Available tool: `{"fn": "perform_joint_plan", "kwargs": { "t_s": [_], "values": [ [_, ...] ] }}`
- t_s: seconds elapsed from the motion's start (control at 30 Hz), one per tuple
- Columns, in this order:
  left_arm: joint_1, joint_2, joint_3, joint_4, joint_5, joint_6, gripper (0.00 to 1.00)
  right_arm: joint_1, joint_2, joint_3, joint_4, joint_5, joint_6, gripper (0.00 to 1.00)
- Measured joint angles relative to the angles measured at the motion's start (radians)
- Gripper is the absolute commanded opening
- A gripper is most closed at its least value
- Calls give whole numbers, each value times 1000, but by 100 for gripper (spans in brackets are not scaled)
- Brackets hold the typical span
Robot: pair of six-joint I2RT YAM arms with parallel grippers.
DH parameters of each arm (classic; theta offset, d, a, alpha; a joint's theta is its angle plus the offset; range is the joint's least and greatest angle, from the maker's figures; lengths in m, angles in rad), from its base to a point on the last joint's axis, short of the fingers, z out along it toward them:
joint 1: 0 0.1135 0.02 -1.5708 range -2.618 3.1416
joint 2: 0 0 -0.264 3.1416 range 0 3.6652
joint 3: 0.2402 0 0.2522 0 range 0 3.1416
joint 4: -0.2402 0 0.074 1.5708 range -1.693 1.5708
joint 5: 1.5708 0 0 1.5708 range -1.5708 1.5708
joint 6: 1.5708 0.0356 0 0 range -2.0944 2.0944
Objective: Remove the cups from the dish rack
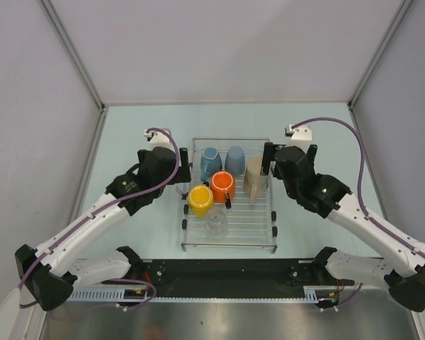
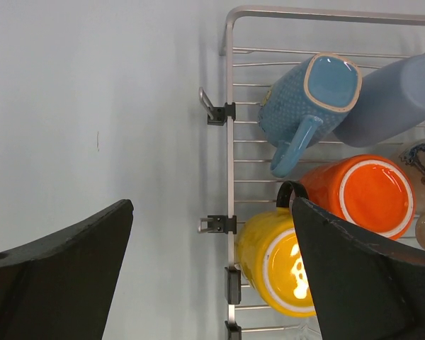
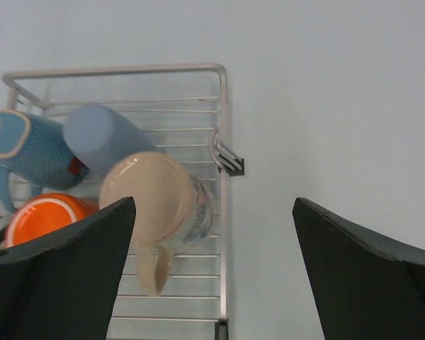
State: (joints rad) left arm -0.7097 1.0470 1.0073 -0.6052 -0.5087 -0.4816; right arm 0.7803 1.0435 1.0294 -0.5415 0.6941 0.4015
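The dish rack [image 1: 229, 248] stands at the middle of the surface [image 1: 138, 227]. Bare surface lies open to its left, to its right and beyond its far rim. Grey walls [image 1: 28, 106] close the area on three sides.

All six cups [image 1: 219, 183] are in the rack.
Far row: a light blue mug [image 1: 210, 163], a plain blue cup [image 1: 235, 160] against it, and a beige cup [image 1: 254, 178] at the right rim.
Middle: an orange mug [image 1: 222, 187] and a yellow cup [image 1: 200, 200] side by side, mouths down.
Front: a clear glass [image 1: 216, 223], right next to the yellow cup.

Left hand [image 2: 211, 205]: released, fingers spread wide, holding nothing. It hovers over the rack's left rim, just beside the yellow cup.
Right hand [image 3: 214, 202]: released likewise and empty. It is above the right rim, just beside the beige cup.

The left wrist view shows black clips [image 2: 219, 113] on the left rim and the light blue mug's handle — details also visible from above. The right wrist view shows the beige cup's handle. The glass is plain only in the top view.
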Motion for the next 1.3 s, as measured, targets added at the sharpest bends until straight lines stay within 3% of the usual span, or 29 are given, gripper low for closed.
{"fn": "perform_joint_plan", "kwargs": {
  "t_s": [0.27, 1.3],
  "values": [
    [0, -26, -13, -5, 1, -15, 100, -4, 69, 157, -21, -36, 24, 100],
    [-1, 11, -30, -10, 45, -27, 100, 11, 370, 192, -63, -116, 93, 100]
  ]
}}
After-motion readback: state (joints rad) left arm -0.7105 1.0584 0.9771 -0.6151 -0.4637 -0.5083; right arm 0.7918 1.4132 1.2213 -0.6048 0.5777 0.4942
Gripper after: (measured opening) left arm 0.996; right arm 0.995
